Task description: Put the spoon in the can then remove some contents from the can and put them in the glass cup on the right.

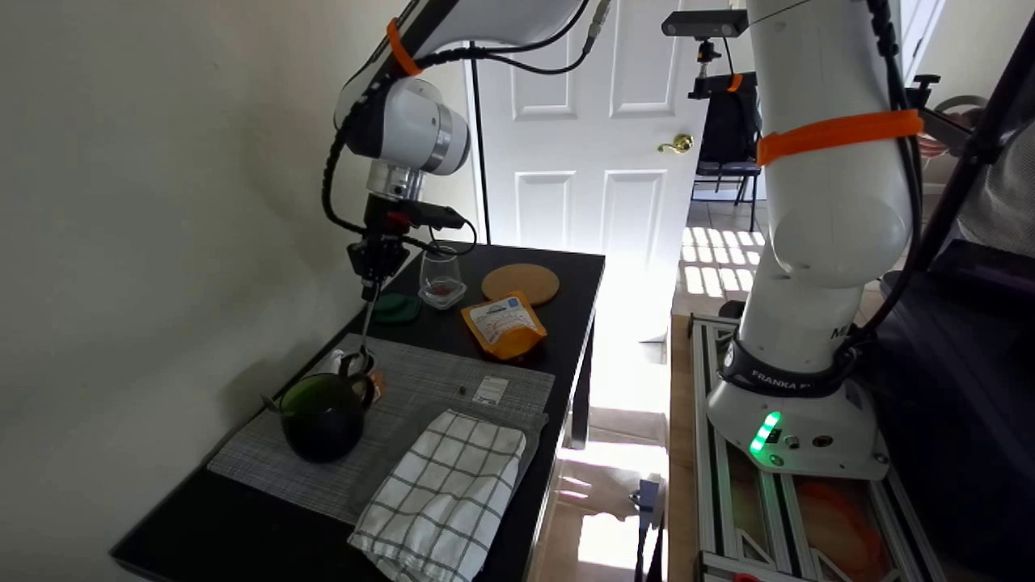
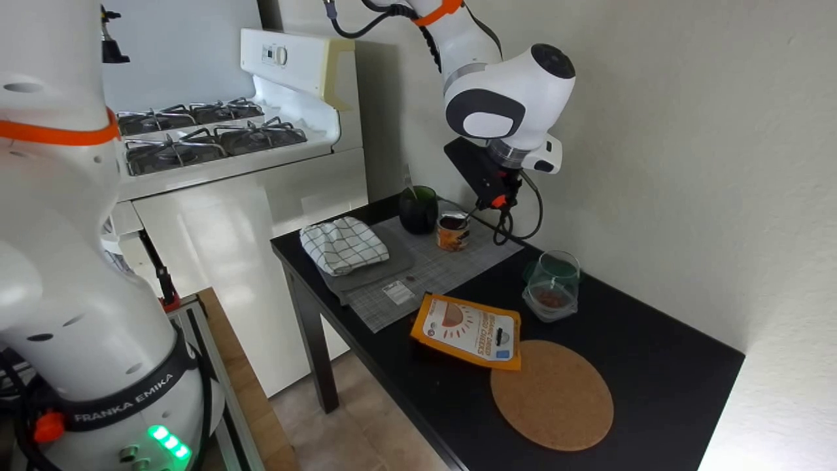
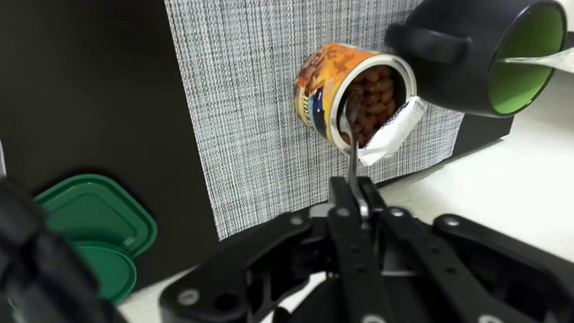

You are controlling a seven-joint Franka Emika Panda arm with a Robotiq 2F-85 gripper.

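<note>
The can is an orange tin [image 3: 332, 76] with a peeled foil flap, holding brown nuts [image 3: 376, 101]. It stands on the grey placemat, close to a dark mug, which hides most of it in an exterior view [image 1: 378, 386]. My gripper [image 3: 353, 181] is shut on the handle of a metal spoon [image 3: 353, 157]. The spoon slants down over the rim, its lower end inside the can against the nuts. Further along the table, beyond the placemat, stands the clear glass cup [image 2: 563, 261], seen in both exterior views, beside a clear plastic container [image 2: 550, 304] with reddish contents.
The dark mug [image 3: 430, 58], green inside, has a utensil handle [image 3: 545, 59] sticking out. Green lids [image 3: 92, 220] lie near the glass. An orange pouch [image 2: 467, 330], a round cork mat [image 2: 552, 396] and a folded checked cloth [image 2: 344, 245] occupy the table. The wall runs close behind.
</note>
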